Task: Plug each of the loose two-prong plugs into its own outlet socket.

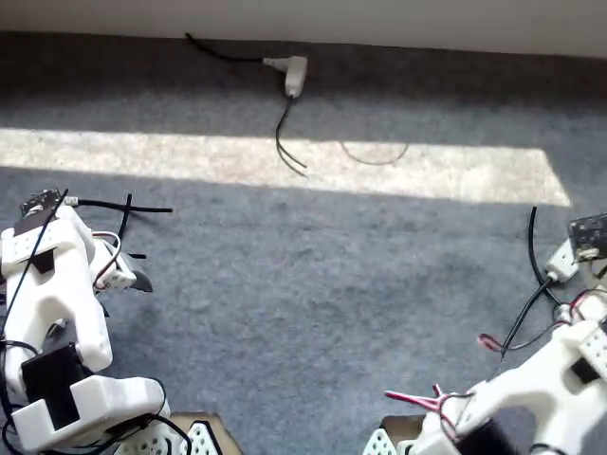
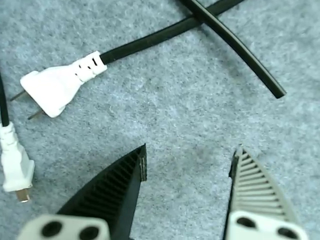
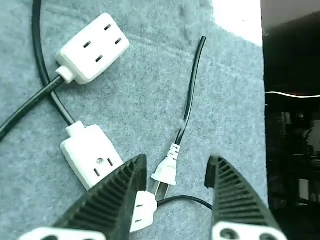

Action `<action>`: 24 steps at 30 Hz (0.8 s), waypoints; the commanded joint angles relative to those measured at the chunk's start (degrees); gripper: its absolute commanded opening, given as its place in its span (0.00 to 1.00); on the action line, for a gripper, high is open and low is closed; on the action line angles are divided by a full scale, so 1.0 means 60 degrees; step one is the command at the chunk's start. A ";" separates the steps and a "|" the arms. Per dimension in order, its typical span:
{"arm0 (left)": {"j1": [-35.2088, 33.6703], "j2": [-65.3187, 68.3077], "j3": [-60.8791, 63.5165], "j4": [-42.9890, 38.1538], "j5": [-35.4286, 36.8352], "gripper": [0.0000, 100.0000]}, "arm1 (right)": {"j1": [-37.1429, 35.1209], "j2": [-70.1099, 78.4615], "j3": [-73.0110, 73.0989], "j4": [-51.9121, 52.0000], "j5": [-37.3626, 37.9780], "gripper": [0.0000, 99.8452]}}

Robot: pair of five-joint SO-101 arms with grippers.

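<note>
Grey carpet [image 1: 313, 284] covers the table, with a sunlit strip [image 1: 190, 156] running from 9 to 3 o'clock in the high view; my left arm [image 1: 52, 313] sits at 8 o'clock and my right arm [image 1: 541, 384] at 4 o'clock. My left claw [image 2: 190, 155] hangs over bare carpet, fingers spread wide, gripping nothing; my right claw [image 3: 176, 162] is spread too, nothing pinched.

The first outlet block [image 3: 92, 47] lies flat on a black lead, well ahead of my right claw; the second outlet block [image 3: 92, 155] lies nearer, its end tucked behind my dark finger [image 3: 117, 195]. A white connector [image 1: 295, 74] lies at 12 o'clock in the shade by the far edge; it is a socket with a plug seated in it.

The large plug [image 2: 52, 87], white with two prongs, lies flat and apart from my left claw, off toward its black finger's side; the slim plug [image 2: 15, 167] lies near it at the frame edge. The small plug [image 3: 167, 172] lies on the carpet in the gap between my right fingers, untouched, prongs toward me, with its thin cord [image 3: 192, 85] trailing away. No other plug is seated in a socket. Crossed black cords [image 2: 235, 40] lie beyond my left claw; one ends in a bare cut tip.
</note>
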 commanded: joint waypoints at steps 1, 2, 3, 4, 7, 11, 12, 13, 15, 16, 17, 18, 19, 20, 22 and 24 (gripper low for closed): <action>0.0168 -0.0388 -0.0081 -0.0059 0.0029 0.28 | 0.0418 0.3172 -0.4286 0.2073 -0.0952 0.20; 0.0168 -0.0388 -0.0081 -0.0059 0.0029 0.28 | 0.0564 0.4095 -0.5385 0.2806 -0.1011 0.20; 0.0168 -0.0388 -0.0081 -0.0059 0.0029 0.28 | 0.0725 0.4989 -0.6542 0.3641 -0.1011 0.20; 0.0168 -0.0388 -0.0081 -0.0059 0.0029 0.28 | 0.0916 0.5810 -0.7700 0.4535 -0.1026 0.20; 0.0183 -0.0388 -0.0081 -0.0059 0.0029 0.28 | 0.1355 0.8037 -1.1436 0.7656 -0.1099 0.20; 0.0183 -0.0388 -0.0081 -0.0059 0.0029 0.28 | 0.1751 1.0425 -1.6183 1.1245 -0.2725 0.20; 0.0183 -0.0388 -0.0081 -0.0059 0.0029 0.28 | 0.1824 1.0982 -1.7194 1.1788 -0.3370 0.20; 0.0183 -0.0388 -0.0081 -0.0059 0.0029 0.28 | 0.1868 1.1524 -1.8147 1.2227 -0.3985 0.20; 0.0198 -0.0388 -0.0081 -0.0059 0.0029 0.28 | 0.1985 1.2374 -1.9597 1.2344 -0.5319 0.20; 0.0227 -0.0388 -0.0081 -0.0059 0.0029 0.28 | 0.2029 1.2696 -2.0051 1.2344 -0.5890 0.20; 0.0286 -0.0388 -0.0081 -0.0059 0.0029 0.28 | 0.2044 1.2960 -2.0374 1.2344 -0.6256 0.20; 0.0388 -0.0388 -0.0081 -0.0059 0.0029 0.28 | 0.2044 1.3121 -2.0491 1.2344 -0.6374 0.20; 0.0476 -0.0388 -0.0081 -0.0059 0.0029 0.28 | 0.2029 1.3179 -2.0505 1.2359 -0.6476 0.20; 0.0535 -0.0388 -0.0081 -0.0059 0.0029 0.28 | 0.2015 1.3209 -2.0491 1.2359 -0.6549 0.20; 0.0579 -0.0388 -0.0081 -0.0059 0.0029 0.28 | 0.2029 1.3223 -2.0388 1.2359 -0.6725 0.20; 0.0579 -0.0388 -0.0081 -0.0059 0.0029 0.28 | 0.2088 1.3179 -1.9905 1.2359 -0.6769 0.20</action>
